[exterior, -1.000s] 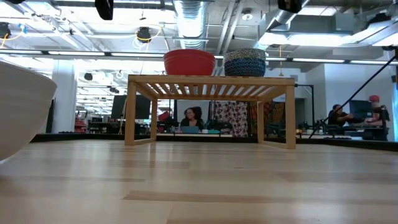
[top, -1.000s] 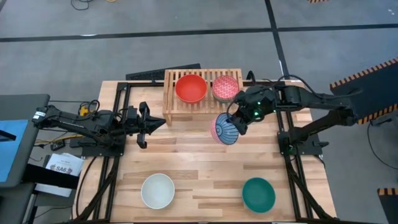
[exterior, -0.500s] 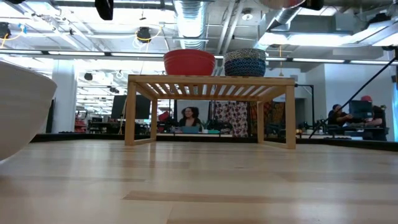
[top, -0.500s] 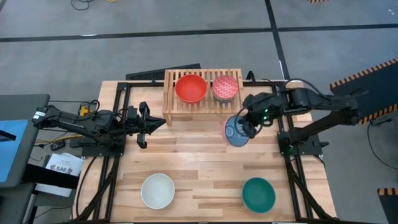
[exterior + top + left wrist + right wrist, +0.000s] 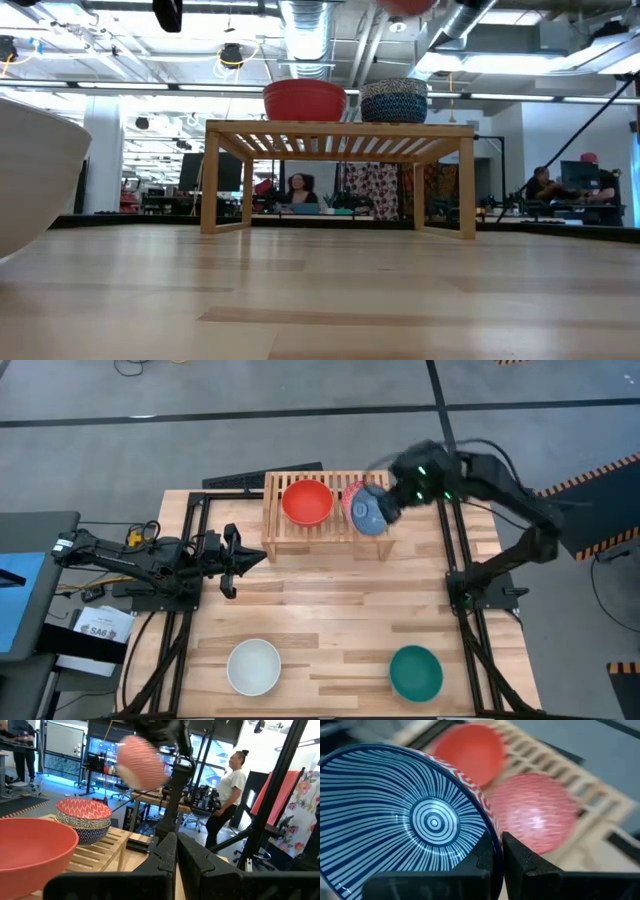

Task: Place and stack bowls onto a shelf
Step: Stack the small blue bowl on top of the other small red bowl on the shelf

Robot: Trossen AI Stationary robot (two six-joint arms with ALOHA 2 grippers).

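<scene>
From above, the right gripper (image 5: pixel 385 510) holds a blue-and-white striped bowl (image 5: pixel 368 512) by its rim, tilted, over the right end of the shelf (image 5: pixel 326 532). The shelf is a low light-wood rack with a slatted top, standing at the far edge of the table (image 5: pixel 330 620). Two bowl places are filled on it: a plain red bowl (image 5: pixel 306 501) on the left and a pink-red patterned bowl (image 5: pixel 352 495) on the right, partly covered by the held one. A white bowl (image 5: pixel 253 666) and a teal bowl (image 5: pixel 415 672) sit well apart near the front edge. The left gripper (image 5: pixel 232 561) waits at the left side of the table, its fingers together and empty.

At table height, the shelf (image 5: pixel 340 132) carries the red bowl (image 5: pixel 304 100) and a dark blue patterned bowl (image 5: pixel 394 101) side by side; a blurred reddish shape at the top edge is probably the held bowl.

The left wrist view shows the pink-red bowl (image 5: pixel 83 809) stacked in the dark blue one (image 5: pixel 90 831), so five bowls are certain, six with that one. A person (image 5: pixel 227 795) stands beyond.

The right wrist view shows fine radial stripes around concentric rings inside the held bowl (image 5: pixel 410 815), its rim clamped between the fingers (image 5: pixel 520 857).
</scene>
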